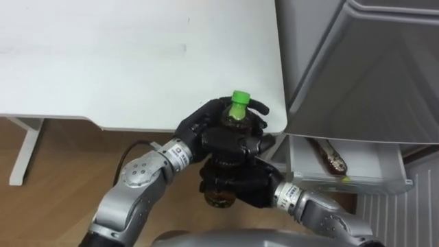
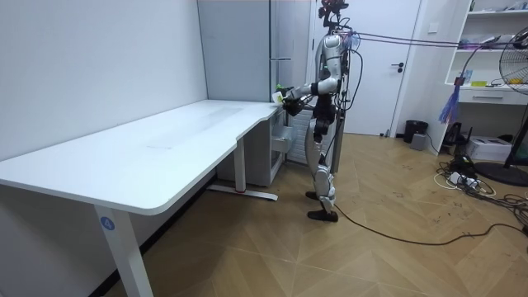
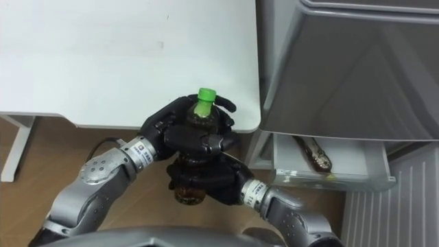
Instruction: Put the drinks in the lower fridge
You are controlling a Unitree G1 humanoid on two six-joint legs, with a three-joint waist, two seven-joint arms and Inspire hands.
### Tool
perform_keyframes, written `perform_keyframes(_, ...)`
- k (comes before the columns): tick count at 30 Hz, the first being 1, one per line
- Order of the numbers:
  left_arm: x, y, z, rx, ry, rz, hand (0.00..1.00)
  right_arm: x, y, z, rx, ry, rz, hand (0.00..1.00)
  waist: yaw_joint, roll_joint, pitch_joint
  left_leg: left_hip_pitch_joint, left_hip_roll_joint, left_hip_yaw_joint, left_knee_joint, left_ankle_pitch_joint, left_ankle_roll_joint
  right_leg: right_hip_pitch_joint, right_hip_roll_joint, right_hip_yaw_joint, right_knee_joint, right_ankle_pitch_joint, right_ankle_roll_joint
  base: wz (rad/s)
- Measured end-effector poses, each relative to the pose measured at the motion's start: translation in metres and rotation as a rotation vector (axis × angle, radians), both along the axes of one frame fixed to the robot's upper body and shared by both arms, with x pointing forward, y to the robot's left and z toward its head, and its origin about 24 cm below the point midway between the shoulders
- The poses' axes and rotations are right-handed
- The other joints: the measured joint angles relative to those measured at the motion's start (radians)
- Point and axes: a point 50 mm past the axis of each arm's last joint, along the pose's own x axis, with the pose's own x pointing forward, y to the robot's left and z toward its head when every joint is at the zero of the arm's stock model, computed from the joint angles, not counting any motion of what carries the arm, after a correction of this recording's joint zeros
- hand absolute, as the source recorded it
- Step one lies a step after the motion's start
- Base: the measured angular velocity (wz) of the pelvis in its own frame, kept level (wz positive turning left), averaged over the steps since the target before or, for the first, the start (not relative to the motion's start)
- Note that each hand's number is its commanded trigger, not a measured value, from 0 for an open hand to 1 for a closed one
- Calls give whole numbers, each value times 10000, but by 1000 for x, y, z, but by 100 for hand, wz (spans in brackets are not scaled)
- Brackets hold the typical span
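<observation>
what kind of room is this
Likely an office or lab room rather than a kitchen: a long white desk, a tall grey fridge at its end, and a standing fan by wall shelves.

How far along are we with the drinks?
Done: the lower drawer stands open, with what looks like a brown bottle lying inside. In hand: the left hand and right hand both clasp the green-capped bottle by the table corner. Left: move it into the drawer.

Desk [image 1: 103, 62] spans 10 to 12 o'clock, bottle [image 1: 237, 110] at its near right corner. Fridge [image 1: 370, 68] at 2 o'clock, drawer [image 1: 357, 180] at 4.
</observation>
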Motion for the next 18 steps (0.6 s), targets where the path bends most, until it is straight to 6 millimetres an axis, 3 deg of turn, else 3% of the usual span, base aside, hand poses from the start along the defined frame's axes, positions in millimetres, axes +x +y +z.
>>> perform_keyframes(12, 6, 3, 6, -199, -247, 192, 0, -1, 3, 1, 654, 444, -243, 100, 0, -44, 11, -4, -1, -1, 23, 0, 0, 4, -10, 4, -1, 0, 0, 0)
perform_keyframes(15, 8, 4, 13, -263, -522, 230, 0, -1, 3, 2, 943, 487, -298, 100, 3, -51, 9, -15, 1, -8, 29, -2, -1, 3, -13, -31, -2, 0, 0, 0)
perform_keyframes(18, 12, 6, 31, -444, -1320, 342, 0, -1, 3, 3, 1118, 482, -316, 100, 7, -58, 7, -22, 0, 3, 28, -2, -2, 3, -17, -36, -2, 0, 0, 0)
